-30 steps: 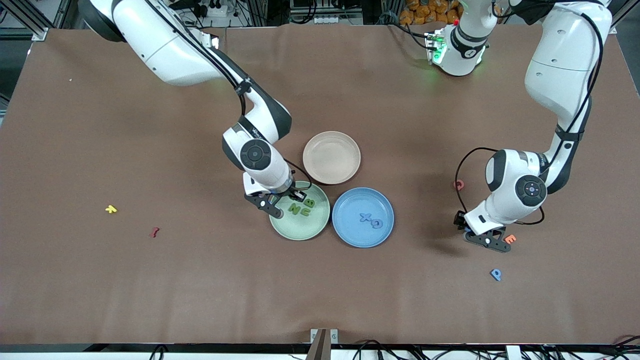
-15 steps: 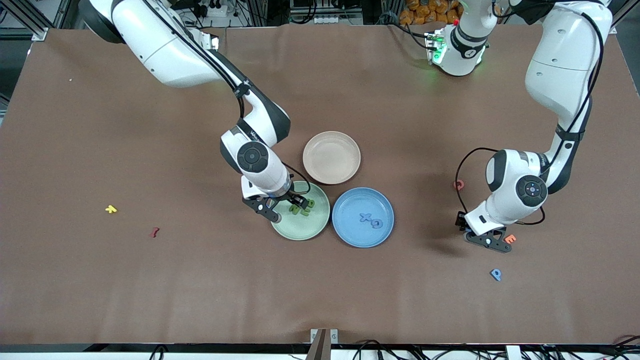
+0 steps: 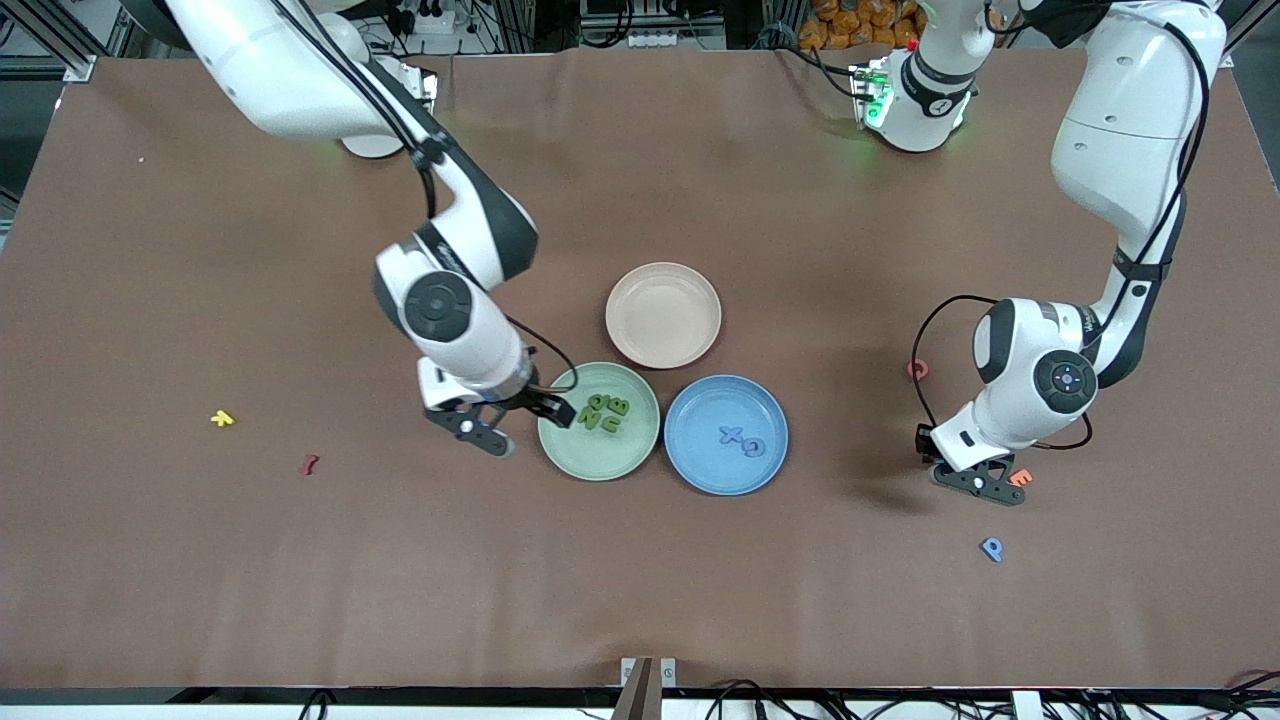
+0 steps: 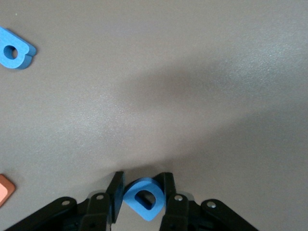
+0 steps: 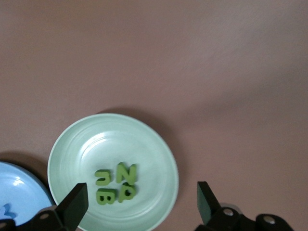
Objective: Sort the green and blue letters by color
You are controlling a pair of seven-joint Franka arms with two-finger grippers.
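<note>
Several green letters (image 3: pixel 605 410) (image 5: pixel 117 183) lie together in the green plate (image 3: pixel 610 462) (image 5: pixel 149 144). My right gripper (image 3: pixel 530 432) (image 5: pixel 140 192) hangs open and empty over that plate's rim toward the right arm's end. A blue X and G (image 3: pixel 742 438) lie in the blue plate (image 3: pixel 700 470). My left gripper (image 3: pixel 975 483) (image 4: pixel 143 192) is down at the table, shut on a blue D (image 4: pixel 143 199), which is hidden in the front view. A blue P (image 3: pixel 991 548) (image 4: pixel 14 50) lies loose on the table, nearer the front camera than that gripper.
An empty beige plate (image 3: pixel 663 314) stands beside the two coloured plates. An orange E (image 3: pixel 1020 477) (image 4: pixel 4 187) lies right by the left gripper, a pink letter (image 3: pixel 917 369) farther back. A yellow letter (image 3: pixel 222 418) and a dark red one (image 3: pixel 309 464) lie toward the right arm's end.
My right gripper opened, left a green letter in the green plate and drew back toward the right arm's end. My left gripper's fingers closed onto the blue D.
</note>
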